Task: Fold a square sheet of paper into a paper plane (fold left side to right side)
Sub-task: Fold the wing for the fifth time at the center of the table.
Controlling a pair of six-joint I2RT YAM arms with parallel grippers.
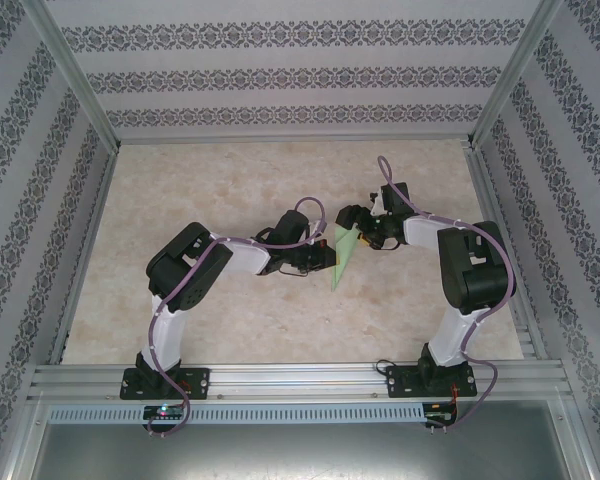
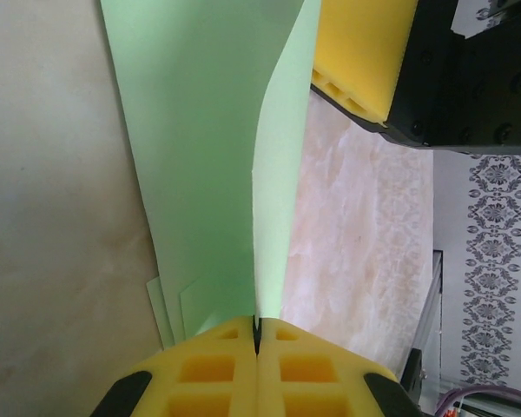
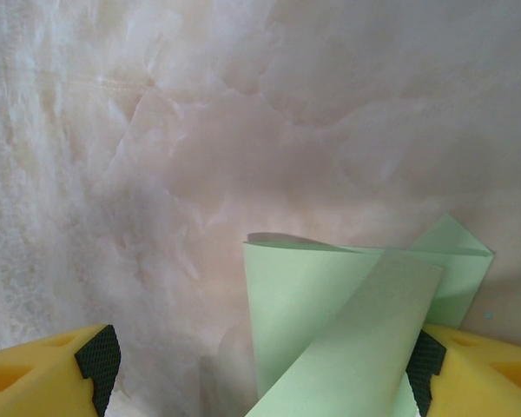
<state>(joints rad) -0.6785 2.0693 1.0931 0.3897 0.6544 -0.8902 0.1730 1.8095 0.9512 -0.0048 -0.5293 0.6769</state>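
The light green sheet of paper (image 1: 345, 258) lies mid-table, folded into a narrow pointed shape between the two grippers. In the left wrist view its folded layers (image 2: 191, 156) lie flat, and one flap (image 2: 278, 200) stands up on edge. My left gripper (image 2: 257, 334) is shut on the near end of that flap, its yellow pads pressed together. It reaches the paper from the left (image 1: 320, 262). My right gripper (image 1: 362, 238) sits at the paper's right side. It is open (image 3: 260, 382), and the curled paper (image 3: 330, 304) rises between its fingers, close to the right one.
The marble-patterned table (image 1: 230, 180) is bare around the paper. An aluminium frame rail (image 1: 280, 378) runs along the near edge and patterned walls (image 1: 280, 80) close the back and sides. The right gripper's yellow fingers sit on either side of the paper's far end.
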